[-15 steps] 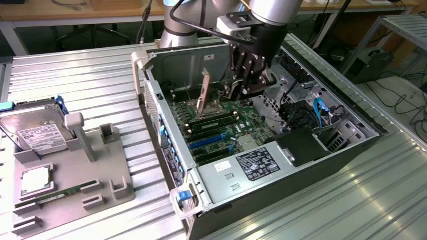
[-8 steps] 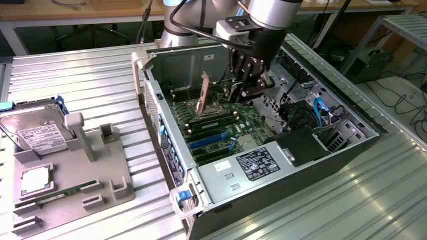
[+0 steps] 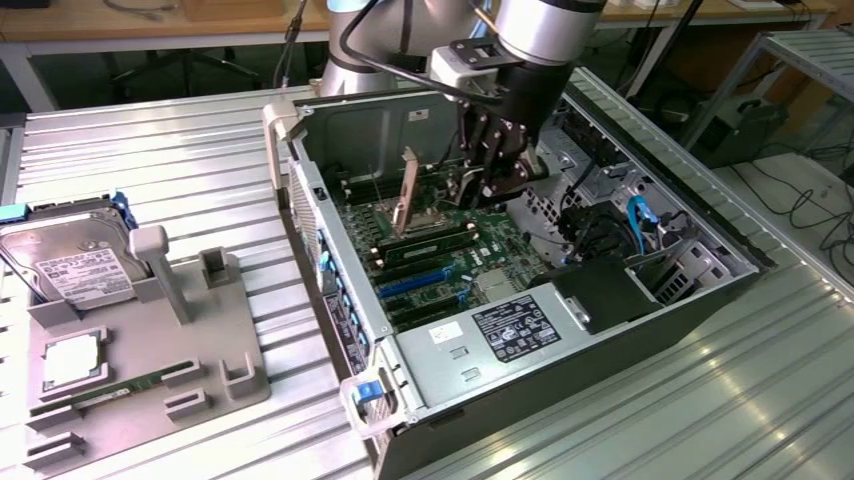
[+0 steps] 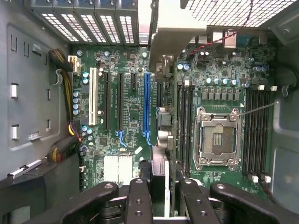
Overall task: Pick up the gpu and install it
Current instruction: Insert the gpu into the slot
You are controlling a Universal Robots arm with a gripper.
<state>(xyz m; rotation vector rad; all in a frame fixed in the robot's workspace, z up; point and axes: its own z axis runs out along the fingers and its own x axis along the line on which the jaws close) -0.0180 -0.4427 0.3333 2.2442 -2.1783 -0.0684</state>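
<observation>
gpu (image 4: 161,88) clamped in end effector (image 4: 164,186)

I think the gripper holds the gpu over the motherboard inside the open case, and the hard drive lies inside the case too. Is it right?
Not fully. The hard drive is not inside the case: the exterior view shows it outside, on the grey holder at that view's left. The rest stands: the gripper holds the gpu over the motherboard.
</observation>
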